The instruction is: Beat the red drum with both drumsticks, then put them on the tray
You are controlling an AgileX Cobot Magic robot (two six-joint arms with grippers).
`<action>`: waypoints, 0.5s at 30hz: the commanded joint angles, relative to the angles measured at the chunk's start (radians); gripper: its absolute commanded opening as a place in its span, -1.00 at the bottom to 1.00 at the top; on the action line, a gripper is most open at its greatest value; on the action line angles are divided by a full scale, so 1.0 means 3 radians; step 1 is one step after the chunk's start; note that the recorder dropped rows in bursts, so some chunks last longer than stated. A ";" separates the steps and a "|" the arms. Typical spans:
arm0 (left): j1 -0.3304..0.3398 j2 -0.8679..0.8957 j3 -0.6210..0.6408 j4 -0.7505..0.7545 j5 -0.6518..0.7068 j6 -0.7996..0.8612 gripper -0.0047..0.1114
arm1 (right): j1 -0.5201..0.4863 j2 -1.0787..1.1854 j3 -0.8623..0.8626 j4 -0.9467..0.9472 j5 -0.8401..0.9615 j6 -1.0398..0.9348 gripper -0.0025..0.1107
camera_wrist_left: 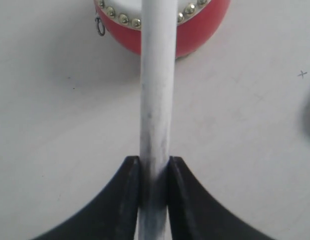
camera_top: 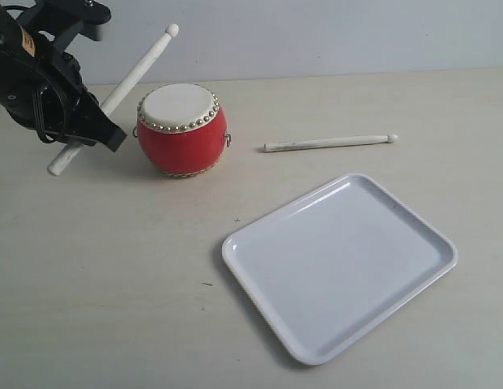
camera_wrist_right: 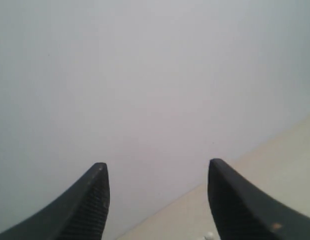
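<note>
Whitish drumstick (camera_top: 142, 66) gripped in left end effector (camera_wrist_left: 155, 162), red drum (camera_top: 182, 130) just ahead. Empty right end effector (camera_wrist_right: 157, 164) is partly open; second drumstick (camera_top: 328, 143) ungrabbed, tray (camera_top: 340, 267) bare.

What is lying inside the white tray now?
Nothing: the tray shows bare, with no part covered. One drumstick lies on the table beyond it; the left gripper holds the other drumstick.

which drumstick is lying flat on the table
The loose drumstick right of the red drum lies flat, untouched; the other drumstick is clamped in the left gripper, tilted up.
</note>
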 commanded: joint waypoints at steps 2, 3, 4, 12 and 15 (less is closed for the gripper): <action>0.0009 -0.0010 -0.0026 -0.0038 -0.0025 0.0009 -0.92 | -0.0016 -0.0012 0.0014 0.0044 -0.0362 0.0864 0.04; 0.0009 -0.0010 -0.0026 -0.0038 -0.0025 0.0009 -0.92 | -0.0016 0.0008 0.0014 0.0038 -0.0435 0.0983 0.04; 0.0009 -0.0010 -0.0026 -0.0038 -0.0025 0.0009 -0.92 | -0.0016 0.0039 0.0014 0.0032 -0.0512 0.1077 0.04; 0.0009 -0.0010 -0.0026 -0.0065 -0.0025 0.0009 -0.92 | -0.0016 0.0845 -0.0452 -0.0008 -0.0476 0.1145 0.05; 0.0009 -0.0010 -0.0026 -0.0063 -0.0025 0.0000 -0.92 | -0.0016 0.1402 -0.0798 -0.0068 -0.0210 0.1145 0.07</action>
